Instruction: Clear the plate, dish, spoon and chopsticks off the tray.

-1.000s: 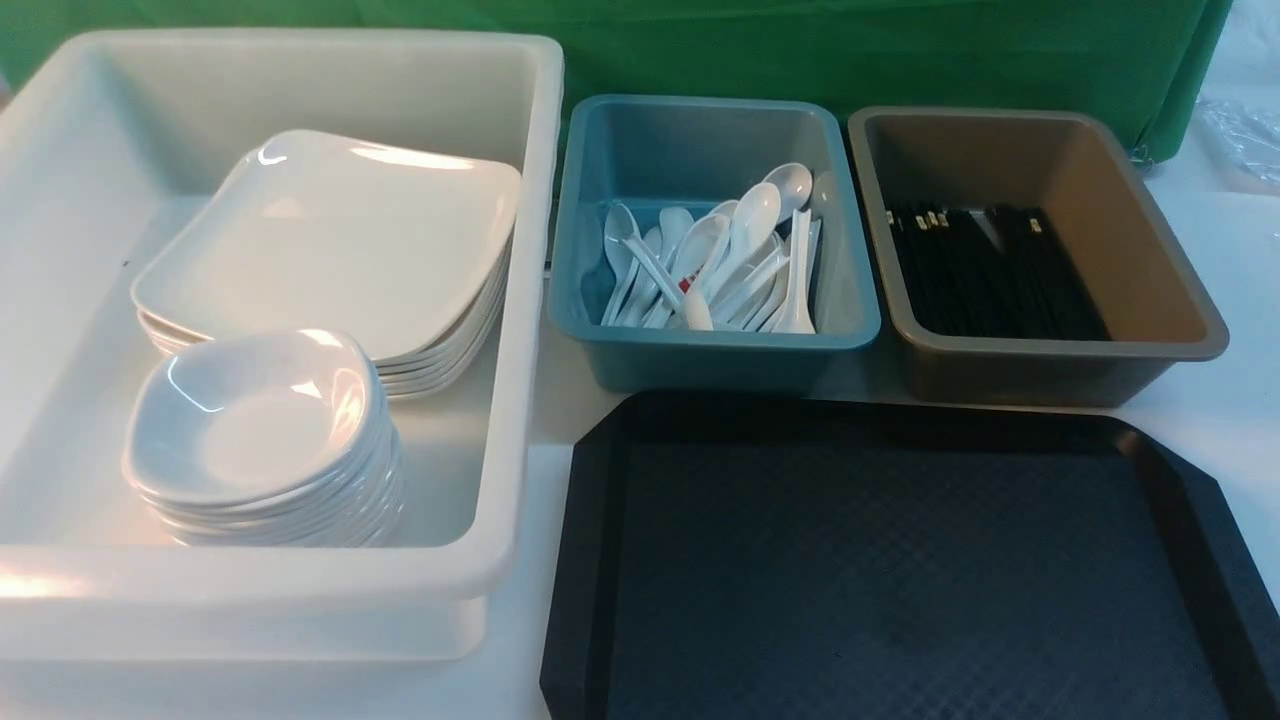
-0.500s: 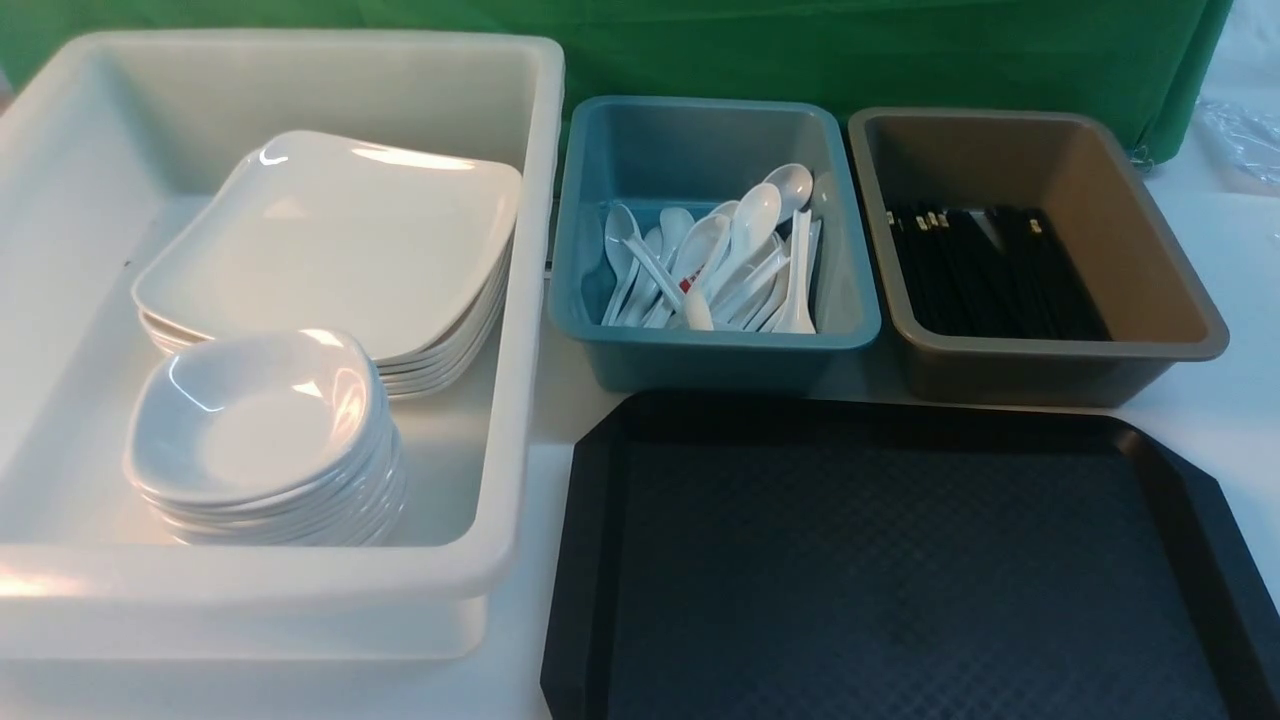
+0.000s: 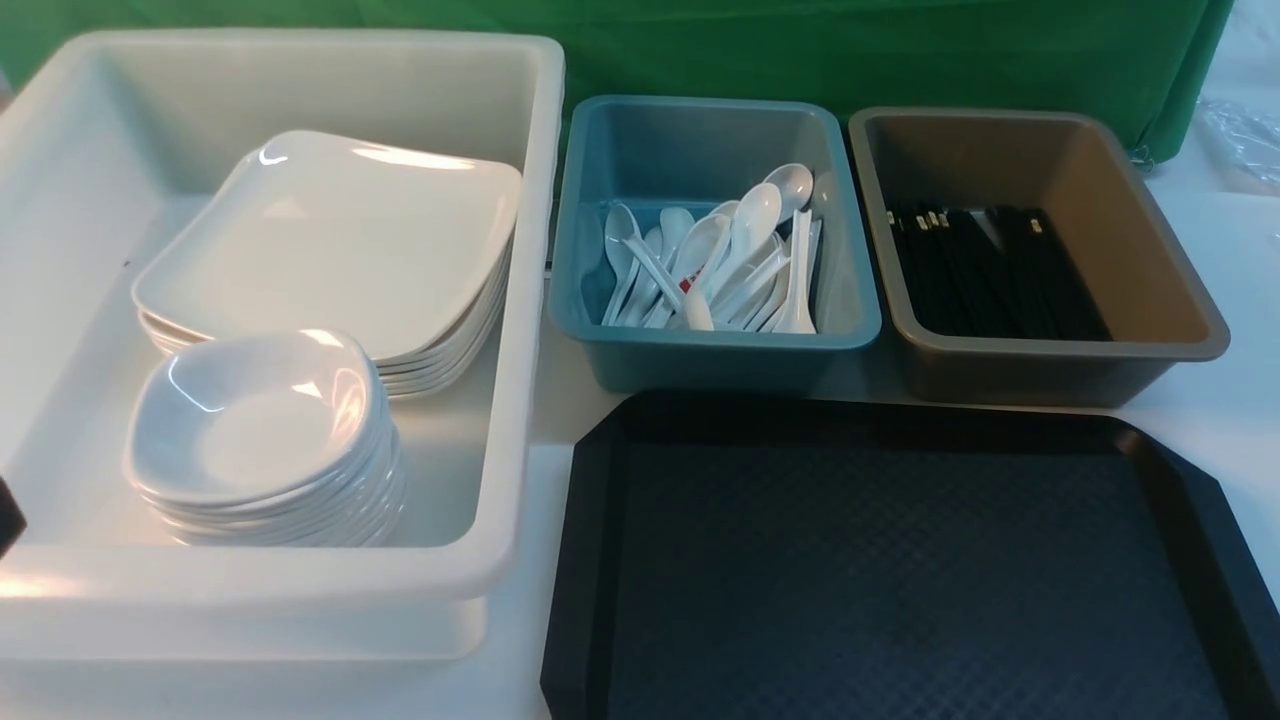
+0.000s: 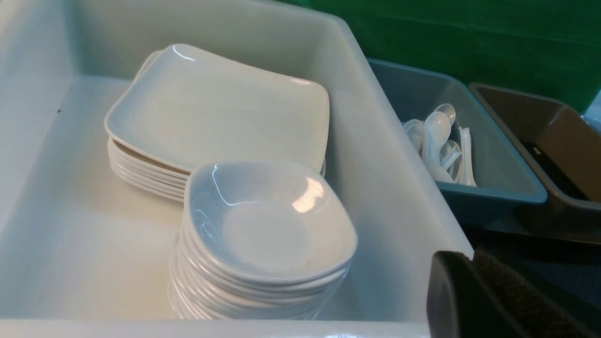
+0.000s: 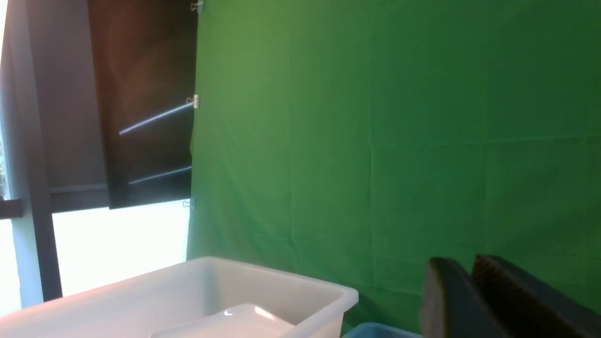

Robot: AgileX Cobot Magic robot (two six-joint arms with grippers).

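Tray [image 3: 900, 570] sits bare before you; plates [image 3: 330, 245] are stacked in the white bin [image 3: 520, 400]. Both end effectors [image 4: 472, 263] [image 5: 469, 270] show their fingers pressed together, holding nothing.

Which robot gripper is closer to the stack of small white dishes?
Left. The left gripper hangs just beside the stack of small white dishes; the right gripper faces the green backdrop.

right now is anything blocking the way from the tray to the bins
Nothing visible does. The tray is bare, and the white bin, blue bin and brown bin stand open beside it, no arm between.
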